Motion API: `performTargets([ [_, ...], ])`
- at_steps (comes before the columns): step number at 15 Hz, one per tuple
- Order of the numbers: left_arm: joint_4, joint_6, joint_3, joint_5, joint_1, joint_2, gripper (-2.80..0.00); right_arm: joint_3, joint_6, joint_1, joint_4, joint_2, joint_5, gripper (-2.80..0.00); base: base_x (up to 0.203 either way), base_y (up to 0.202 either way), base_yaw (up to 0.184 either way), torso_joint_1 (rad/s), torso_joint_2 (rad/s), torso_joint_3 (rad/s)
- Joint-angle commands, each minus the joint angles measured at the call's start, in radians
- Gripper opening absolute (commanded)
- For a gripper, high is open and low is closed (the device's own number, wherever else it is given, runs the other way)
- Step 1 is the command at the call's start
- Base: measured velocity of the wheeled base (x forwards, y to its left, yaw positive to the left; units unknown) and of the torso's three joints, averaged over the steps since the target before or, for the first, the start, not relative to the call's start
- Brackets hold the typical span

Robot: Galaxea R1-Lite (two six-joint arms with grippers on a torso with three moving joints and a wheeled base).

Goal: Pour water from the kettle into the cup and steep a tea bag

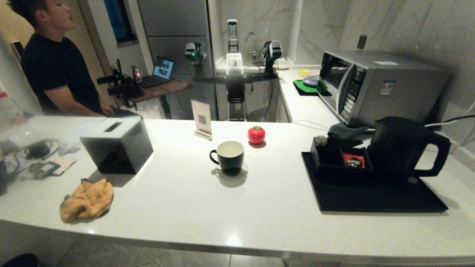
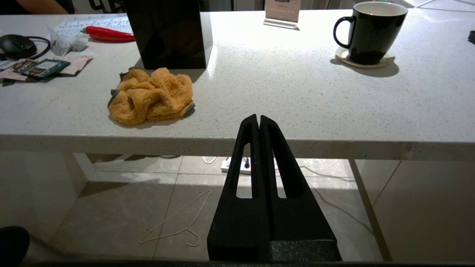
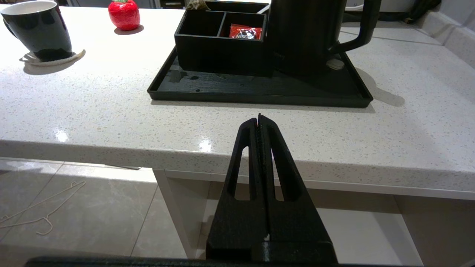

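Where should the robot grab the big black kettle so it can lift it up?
Probably by the big loop handle of the kettle. It sticks out on the robot's right, away from the compartment box, with an open gap for fingers. The right gripper, shut and low in front of the counter edge, is nearer, so it should open and come in from the right.

A home-style kitchen fitted out for robot recording. A pale speckled stone counter (image 1: 222,207) runs forward and along the right wall, which is marble-patterned. A steel microwave (image 1: 374,85) stands on the counter, and a faucet (image 1: 253,40) rises at the back beside a tall steel refrigerator (image 1: 174,29). Beyond the counter, an open laptop (image 1: 159,72) on a small table and a seated man (image 1: 52,63) in black mark the recording setup.
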Motion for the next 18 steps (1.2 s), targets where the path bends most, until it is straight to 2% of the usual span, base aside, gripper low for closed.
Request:
performTargets([
  [1, 0.001, 0.0, 0.0, 0.0, -0.001, 0.001, -2.8, 0.0, -0.001, 0.0, 0.0, 0.001, 0.0, -2.8, 0.0, 0.0, 0.0, 0.0, 0.0, 0.0],
  [10, 0.0, 0.0, 0.0, 0.0, 0.0, 0.001, -2.8, 0.0, -0.013, -0.001, -0.014, 0.001, -0.001, -2.8, 0.0, 0.0, 0.0, 0.0, 0.0, 0.0],
  [13, 0.0, 0.0, -0.001, 0.0, 0.0, 0.001, -2.8, -0.001, -0.013, -0.004, -0.077, 0.027, -0.001, -2.8, 0.0, 0.0, 0.0, 0.0, 0.0, 0.0],
  [16, 0.0, 0.0, 0.0, 0.0, 0.0, 0.001, -2.8, -0.003, -0.016, -0.01, -0.207, 0.163, -0.006, -2.8, 0.0, 0.0, 0.0, 0.0, 0.0, 0.0],
  [18, 0.001, 0.0, 0.0, 0.0, 0.0, 0.001, -2.8, -0.008, -0.023, -0.048, -0.307, 0.293, -0.016, -2.8, 0.0, 0.0, 0.0, 0.0, 0.0, 0.0],
])
